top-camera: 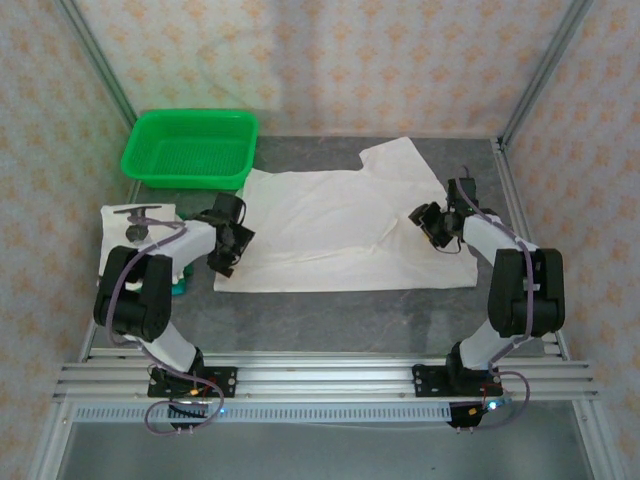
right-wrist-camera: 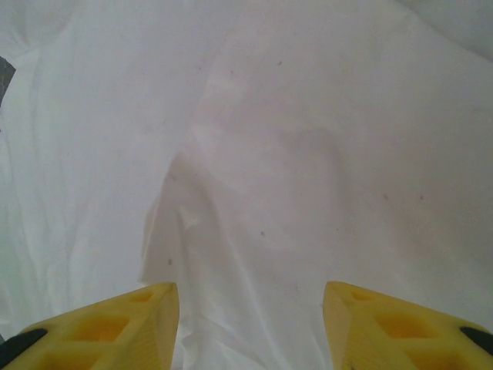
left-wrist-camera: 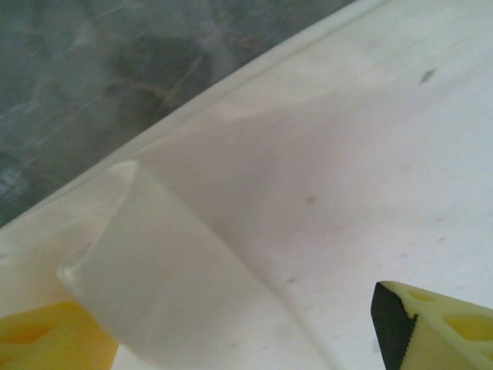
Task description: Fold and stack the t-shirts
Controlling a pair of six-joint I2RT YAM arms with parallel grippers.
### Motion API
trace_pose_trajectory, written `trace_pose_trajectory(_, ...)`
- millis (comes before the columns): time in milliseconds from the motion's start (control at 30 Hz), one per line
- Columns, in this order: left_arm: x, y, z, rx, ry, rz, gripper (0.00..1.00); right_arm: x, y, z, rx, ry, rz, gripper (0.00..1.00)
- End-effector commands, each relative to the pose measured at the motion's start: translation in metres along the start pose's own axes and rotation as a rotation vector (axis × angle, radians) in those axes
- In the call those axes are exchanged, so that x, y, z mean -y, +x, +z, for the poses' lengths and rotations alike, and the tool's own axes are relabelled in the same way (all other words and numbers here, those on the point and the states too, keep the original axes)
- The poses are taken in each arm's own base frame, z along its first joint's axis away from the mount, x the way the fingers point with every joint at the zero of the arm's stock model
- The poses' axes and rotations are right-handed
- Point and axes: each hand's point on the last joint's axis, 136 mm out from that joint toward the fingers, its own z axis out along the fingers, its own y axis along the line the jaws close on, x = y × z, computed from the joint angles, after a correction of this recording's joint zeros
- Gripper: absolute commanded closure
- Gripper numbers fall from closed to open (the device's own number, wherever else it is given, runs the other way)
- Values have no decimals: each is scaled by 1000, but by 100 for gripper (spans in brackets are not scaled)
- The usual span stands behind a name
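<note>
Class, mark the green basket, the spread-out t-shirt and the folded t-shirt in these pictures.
green basket (top-camera: 190, 150), top view, its mesh floor
spread-out t-shirt (top-camera: 330, 225), top view, middle of its body
folded t-shirt (top-camera: 113, 235), top view, its uncovered left part

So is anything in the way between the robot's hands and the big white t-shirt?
No, nothing visible is in the way. The left hand sits at the left edge of the t-shirt, and the right hand is over its right side. Both are open, with just white cloth between their fingers.
</note>
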Motion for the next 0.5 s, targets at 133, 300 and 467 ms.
trace_pose_trajectory(133,29,-29,6,47,7,-8,17,-1,0,-15,11,9,-31,47)
trace_pose_trajectory(300,57,-42,8,57,66,-24,15,-5,0,-21,18,-2,-39,47)
trace_pose_trajectory(467,77,-57,-6,99,114,-12,4,-4,4,-24,17,-14,-40,47)
